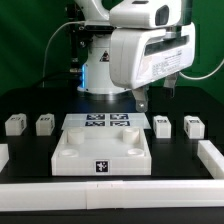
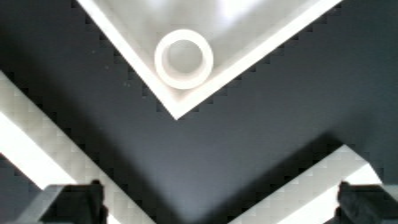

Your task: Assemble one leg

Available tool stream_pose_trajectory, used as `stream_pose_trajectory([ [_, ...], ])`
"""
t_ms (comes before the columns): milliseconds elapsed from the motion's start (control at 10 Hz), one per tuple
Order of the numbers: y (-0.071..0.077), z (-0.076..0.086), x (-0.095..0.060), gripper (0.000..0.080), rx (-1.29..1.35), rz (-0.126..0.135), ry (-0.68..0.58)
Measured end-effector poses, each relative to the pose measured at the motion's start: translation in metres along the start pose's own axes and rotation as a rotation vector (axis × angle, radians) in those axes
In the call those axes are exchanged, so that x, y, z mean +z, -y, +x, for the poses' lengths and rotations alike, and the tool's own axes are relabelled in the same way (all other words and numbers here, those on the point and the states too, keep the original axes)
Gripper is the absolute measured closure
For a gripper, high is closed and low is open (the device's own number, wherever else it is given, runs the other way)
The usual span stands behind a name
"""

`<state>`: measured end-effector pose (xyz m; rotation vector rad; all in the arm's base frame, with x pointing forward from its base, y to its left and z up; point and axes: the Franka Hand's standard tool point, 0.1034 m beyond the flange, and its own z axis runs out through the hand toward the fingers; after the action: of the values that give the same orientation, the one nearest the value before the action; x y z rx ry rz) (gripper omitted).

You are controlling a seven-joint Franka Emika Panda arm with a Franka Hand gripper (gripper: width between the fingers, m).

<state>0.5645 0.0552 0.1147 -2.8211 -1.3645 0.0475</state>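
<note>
White plastic legs, four small blocks with black-and-white square tags too small to read, stand on the black table across mid-frame, two either side of the marker board. The gripper hangs empty, fingers spread wide, over bare table near a corner of the white tray-like piece.

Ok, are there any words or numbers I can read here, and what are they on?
Robot arm: faint marks on its white cover, too blurred to read.
Marker board, legs, tray: only black-and-white square tags, no words or numbers.
Wrist view: no writing at all.
</note>
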Motion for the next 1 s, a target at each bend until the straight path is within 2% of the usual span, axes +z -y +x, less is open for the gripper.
stream_pose_trajectory([
  [1000,0.0002,-0.0002,0.0008,0.015,0.0,0.001,0.001],
])
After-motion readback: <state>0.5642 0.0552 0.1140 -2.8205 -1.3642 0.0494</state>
